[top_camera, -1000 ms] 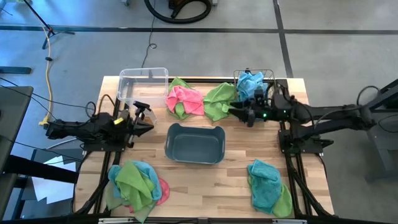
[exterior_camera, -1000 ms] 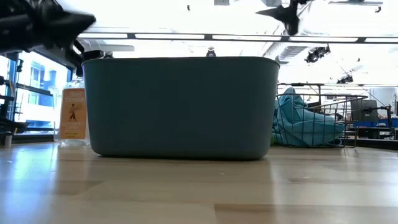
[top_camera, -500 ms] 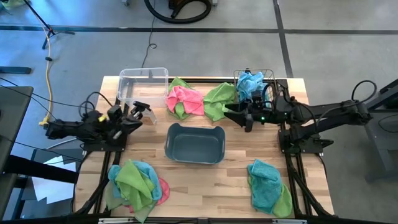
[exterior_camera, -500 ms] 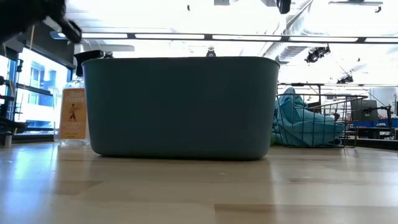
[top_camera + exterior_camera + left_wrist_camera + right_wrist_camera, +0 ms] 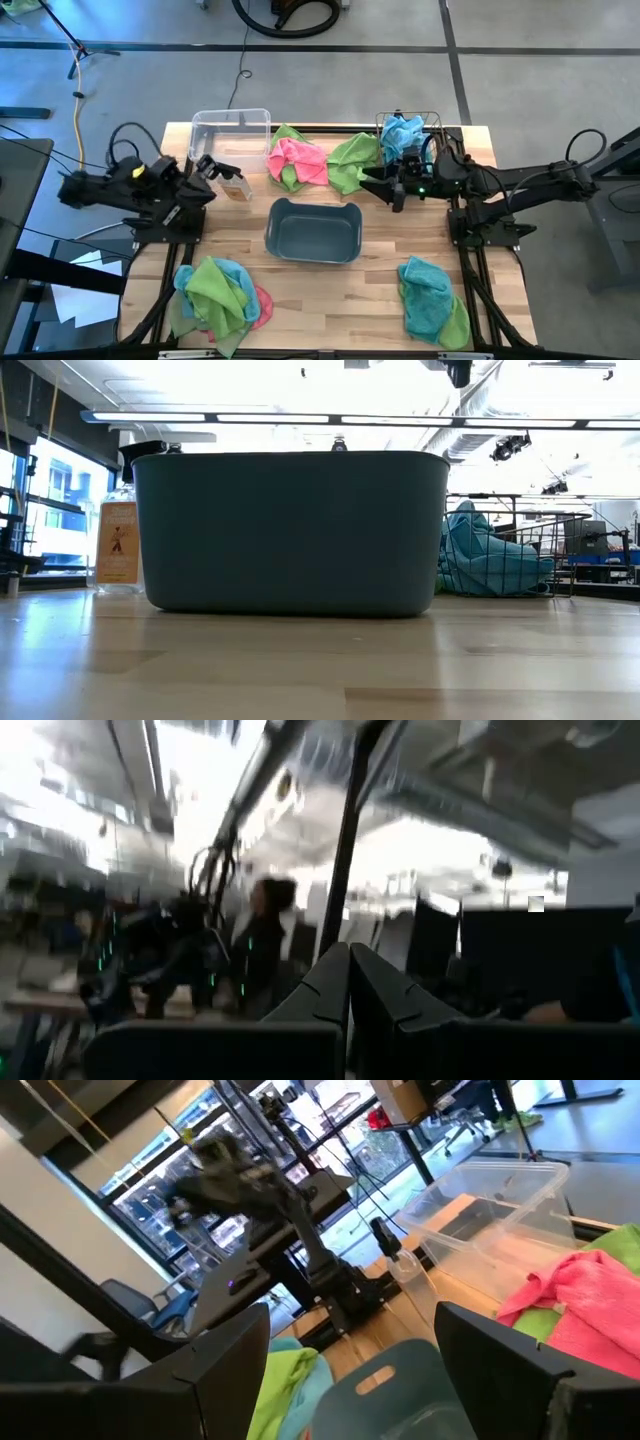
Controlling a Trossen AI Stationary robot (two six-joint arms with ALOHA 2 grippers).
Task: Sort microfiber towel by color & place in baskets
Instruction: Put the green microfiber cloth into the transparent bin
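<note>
The left gripper (image 5: 205, 165) is at the left side of the table (image 5: 380, 290), beside the clear bin (image 5: 231, 135), and its two fingers (image 5: 345, 985) are pressed together with nothing between them. The right gripper (image 5: 368, 181) hangs over the back right part of the table, near the wire basket (image 5: 408, 128); its fingers (image 5: 500, 1350) stand wide apart and hold nothing. The grey-blue tub (image 5: 313, 229) stands in the middle of the table and looks empty from above. A blue towel (image 5: 402, 136) lies in the wire basket. Between the clear bin and the wire basket there is a pink towel (image 5: 300, 160) on green ones, and another green towel (image 5: 352, 160) just beside it. A mixed pile of towels (image 5: 215, 293) lies at the front left, and a blue and green pile (image 5: 432, 298) lies at the front right. A spray bottle (image 5: 118, 540) stands behind the tub in the low view.
</note>
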